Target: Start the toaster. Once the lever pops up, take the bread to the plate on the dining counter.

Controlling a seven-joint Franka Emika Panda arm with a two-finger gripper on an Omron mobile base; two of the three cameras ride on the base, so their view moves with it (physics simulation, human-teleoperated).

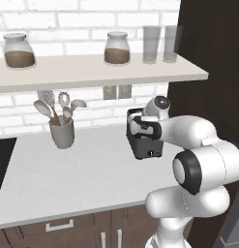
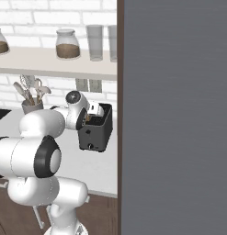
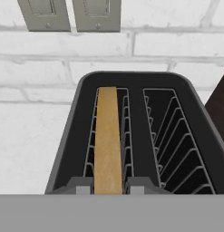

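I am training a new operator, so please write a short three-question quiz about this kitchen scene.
1. True or false: the bread stands in the left slot of the toaster in the hand view.
2. What holds the spoons beside the toaster? A) utensil cup B) jar C) plate
3. Fill in: above the toaster, the brick wall carries two ____.

Key: 1 true; 2 A; 3 outlets.

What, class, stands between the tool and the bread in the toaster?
Nothing visible. In the hand view the tool sits directly above the bread, which stands in one slot of the toaster; the other slot holds nothing.
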